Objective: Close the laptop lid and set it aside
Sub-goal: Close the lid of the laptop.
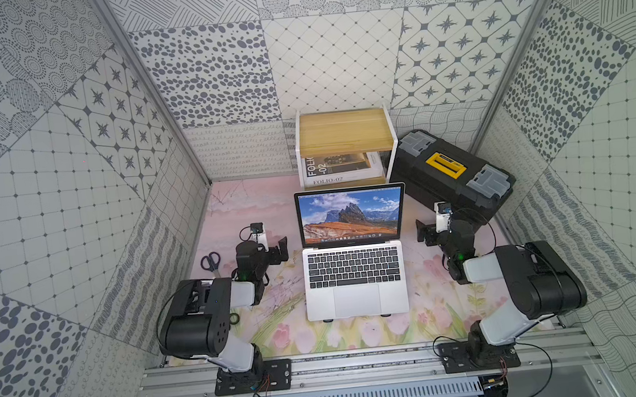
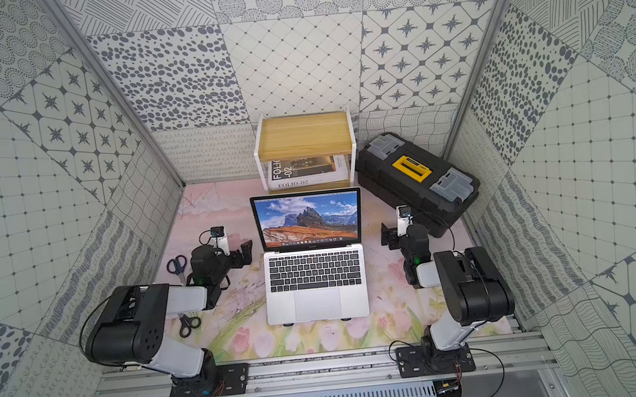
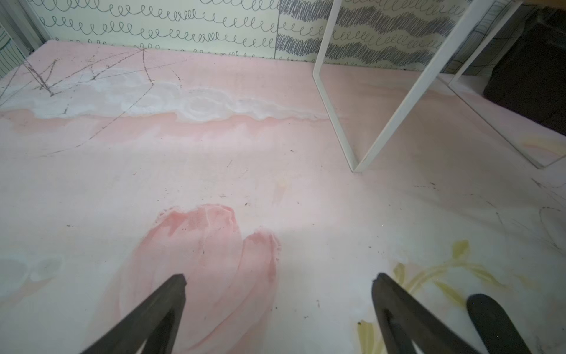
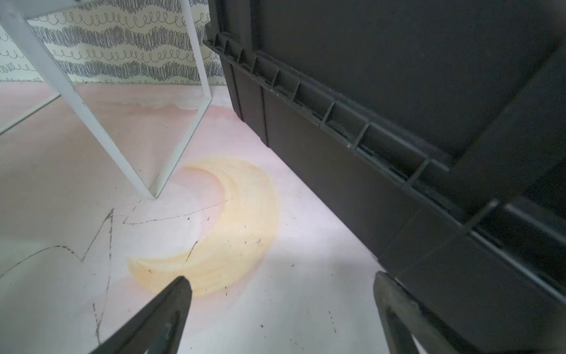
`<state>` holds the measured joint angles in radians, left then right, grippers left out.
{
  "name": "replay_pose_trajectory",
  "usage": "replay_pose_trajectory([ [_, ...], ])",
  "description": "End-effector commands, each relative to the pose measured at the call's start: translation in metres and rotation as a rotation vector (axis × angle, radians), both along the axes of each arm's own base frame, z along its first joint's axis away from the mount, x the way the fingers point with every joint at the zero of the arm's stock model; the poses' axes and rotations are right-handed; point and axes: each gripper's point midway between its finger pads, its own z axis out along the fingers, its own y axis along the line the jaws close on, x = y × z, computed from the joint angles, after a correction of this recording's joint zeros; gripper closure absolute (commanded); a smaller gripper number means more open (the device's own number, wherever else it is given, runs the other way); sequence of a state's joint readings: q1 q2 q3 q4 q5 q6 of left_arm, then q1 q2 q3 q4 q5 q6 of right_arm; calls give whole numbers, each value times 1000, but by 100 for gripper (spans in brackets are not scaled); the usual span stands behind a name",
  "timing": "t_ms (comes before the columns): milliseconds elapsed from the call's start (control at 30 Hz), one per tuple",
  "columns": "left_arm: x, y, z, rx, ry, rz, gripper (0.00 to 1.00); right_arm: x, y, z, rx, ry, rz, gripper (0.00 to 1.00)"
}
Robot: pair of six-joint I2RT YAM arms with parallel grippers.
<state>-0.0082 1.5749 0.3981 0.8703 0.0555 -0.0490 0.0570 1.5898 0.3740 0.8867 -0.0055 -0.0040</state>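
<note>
The silver laptop (image 1: 357, 301) (image 2: 317, 305) stands open in the middle of the floral mat, keyboard toward the arms. Its lid (image 1: 351, 215) (image 2: 307, 220) is upright and shows a mountain wallpaper. My left gripper (image 1: 281, 250) (image 2: 248, 250) hovers left of the hinge, apart from the laptop. Level with the hinge on the laptop's other side is my right gripper (image 1: 423, 233) (image 2: 387, 236), also apart from it. Both are open and empty. The wrist views show the left gripper (image 3: 280, 280) and the right gripper (image 4: 281, 280) over bare mat, with the laptop almost out of view.
A white-framed shelf with a wooden top (image 1: 343, 131) holds a book (image 1: 339, 169) behind the laptop. A black toolbox (image 1: 451, 172) (image 4: 398, 92) lies at the back right, close to my right gripper. Two pairs of scissors (image 2: 177, 265) (image 2: 189, 325) lie at the left.
</note>
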Motion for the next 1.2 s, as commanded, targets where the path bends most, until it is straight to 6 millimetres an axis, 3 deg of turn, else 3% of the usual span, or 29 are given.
replay_pose_trajectory([
  [0, 1, -4, 2, 2, -6, -23, 2, 5, 0, 20, 7, -68, 5, 3],
  [300, 1, -4, 2, 3, -7, -23, 2, 9, -8, 19, 25, -53, -37, 3],
  [400, -1, 9, 16, 8, 22, 57, 2, 6, 2, 31, 20, -60, 24, 3],
  [533, -9, 29, 79, -70, -20, 215, 9, -4, -11, 81, 42, -85, -67, 3],
  [633, -20, 25, 141, -181, -99, 224, 9, -15, -4, 132, 110, -120, -33, 3],
  [767, -34, -9, 221, -297, -134, 45, 11, -18, 23, 179, 203, 11, 103, 3],
  [900, -60, -59, 273, -307, -148, -169, 10, -25, 59, 228, 366, 58, 310, 3],
  [1033, -94, -108, 295, -210, -187, -338, 8, -36, 96, 273, 480, 83, 546, 3],
  [1167, -127, -157, 294, -148, -178, -508, 8, -56, 125, 303, 473, 86, 752, 3],
])
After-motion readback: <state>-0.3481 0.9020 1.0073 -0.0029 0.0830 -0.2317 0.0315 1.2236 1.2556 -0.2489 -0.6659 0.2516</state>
